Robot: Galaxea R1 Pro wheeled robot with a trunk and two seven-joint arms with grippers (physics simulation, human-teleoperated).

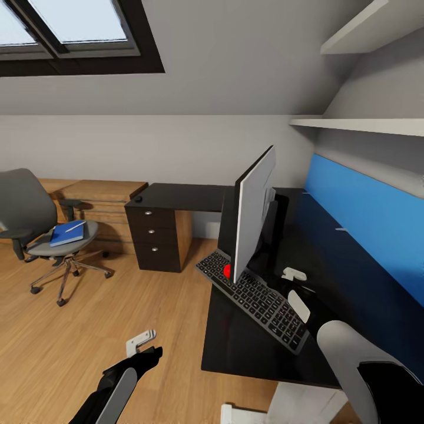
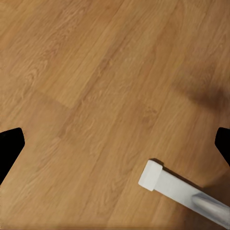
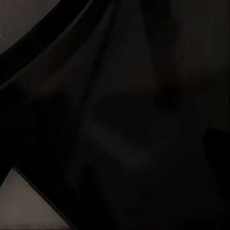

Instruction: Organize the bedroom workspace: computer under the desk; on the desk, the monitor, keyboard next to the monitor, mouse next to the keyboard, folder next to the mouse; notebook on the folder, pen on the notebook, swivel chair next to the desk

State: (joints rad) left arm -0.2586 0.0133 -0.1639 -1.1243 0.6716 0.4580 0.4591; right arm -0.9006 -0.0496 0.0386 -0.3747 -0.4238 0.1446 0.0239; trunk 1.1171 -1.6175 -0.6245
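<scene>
Keyboard [image 1: 254,298] overhangs the table [image 1: 247,347] edge beside the monitor [image 1: 254,213]; left hand [image 1: 143,347] released over open floor [image 1: 70,353]; right hand's state I cannot tell

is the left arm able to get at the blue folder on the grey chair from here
Probably not: the left end effector hangs low over bare wooden floor, well apart from the flat blue folder on the grey swivel chair.

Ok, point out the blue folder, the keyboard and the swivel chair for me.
folder [image 1: 66,235]: head view, middle of its blue cover, on the chair seat.
keyboard [image 1: 265,306]: head view, dark keys near its middle.
swivel chair [image 1: 23,203]: head view, grey backrest.
</scene>
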